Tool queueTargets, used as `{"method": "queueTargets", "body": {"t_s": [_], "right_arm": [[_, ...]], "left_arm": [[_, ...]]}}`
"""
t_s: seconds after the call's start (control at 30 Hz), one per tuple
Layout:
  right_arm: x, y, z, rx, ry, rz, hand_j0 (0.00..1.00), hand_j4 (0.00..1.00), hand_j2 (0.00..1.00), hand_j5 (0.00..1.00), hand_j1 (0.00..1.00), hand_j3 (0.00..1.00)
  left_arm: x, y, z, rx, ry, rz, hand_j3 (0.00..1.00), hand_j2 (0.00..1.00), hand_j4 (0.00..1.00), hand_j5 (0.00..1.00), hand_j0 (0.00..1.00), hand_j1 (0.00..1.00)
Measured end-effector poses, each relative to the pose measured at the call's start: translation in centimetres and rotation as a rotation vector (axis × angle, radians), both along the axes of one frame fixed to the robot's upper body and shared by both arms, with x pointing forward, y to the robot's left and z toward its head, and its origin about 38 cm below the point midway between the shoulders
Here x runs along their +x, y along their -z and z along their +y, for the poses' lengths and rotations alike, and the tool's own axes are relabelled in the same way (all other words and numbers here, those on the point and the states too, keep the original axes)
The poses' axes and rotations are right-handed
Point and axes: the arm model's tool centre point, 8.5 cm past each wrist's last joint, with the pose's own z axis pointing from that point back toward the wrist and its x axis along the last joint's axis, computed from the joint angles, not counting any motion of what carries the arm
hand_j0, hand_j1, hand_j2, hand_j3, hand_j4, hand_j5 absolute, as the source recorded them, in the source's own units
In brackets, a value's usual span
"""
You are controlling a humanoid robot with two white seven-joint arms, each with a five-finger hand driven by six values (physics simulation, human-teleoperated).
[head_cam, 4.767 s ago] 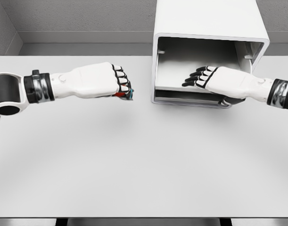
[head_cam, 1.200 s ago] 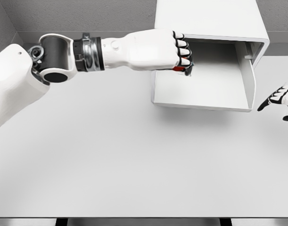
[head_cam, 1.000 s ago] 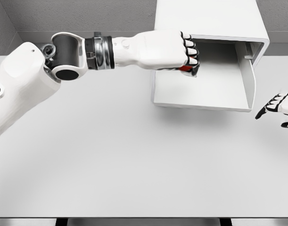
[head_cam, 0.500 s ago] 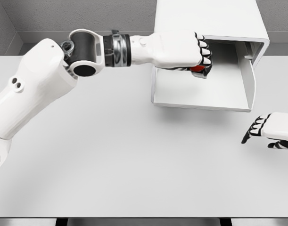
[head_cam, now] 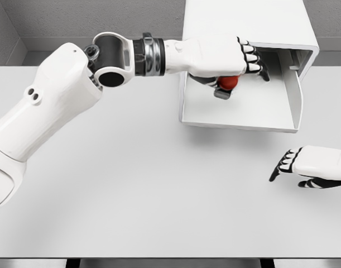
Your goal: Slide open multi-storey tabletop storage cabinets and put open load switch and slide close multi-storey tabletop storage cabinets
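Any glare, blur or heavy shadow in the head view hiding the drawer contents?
Head view: sharp, evenly lit, no glare; only a soft shadow under the open drawer. The red switch is partly hidden by the left hand, not by lighting.

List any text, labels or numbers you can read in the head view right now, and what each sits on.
None readable. The cabinet, its open drawer, the table, the red load switch under the left hand and the right hand all show plain surfaces with no markings.
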Motion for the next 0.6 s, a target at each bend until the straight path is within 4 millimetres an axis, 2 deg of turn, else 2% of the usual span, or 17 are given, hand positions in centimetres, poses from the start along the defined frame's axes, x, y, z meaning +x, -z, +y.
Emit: {"method": "queueTargets", "body": {"t_s": [0.27,0.33,0.6], "right_arm": [[0.0,0.3,0.4,0.017,-0.003,0.002,0.73,0.73,0.73,0.73,0.73,0.73],[0.0,0.3,0.5,0.022,-0.003,0.0,0.73,0.73,0.73,0.73,0.73,0.73],[0.3,0.8,1.8,0.084,-0.009,-0.009,0.73,0.73,0.73,0.73,0.73,0.73]], "left_arm": [[0.2,-0.2,-0.8,-0.008,0.0,0.002,0.97,0.97,0.97,0.97,0.97,0.97],[0.2,-0.3,-1.0,-0.01,0.001,0.0,1.0,1.0,1.0,1.0,1.0,1.0],[0.1,-1.6,-1.4,-0.05,0.007,-0.013,1.0,1.0,1.0,1.0,1.0,1.0]]}}
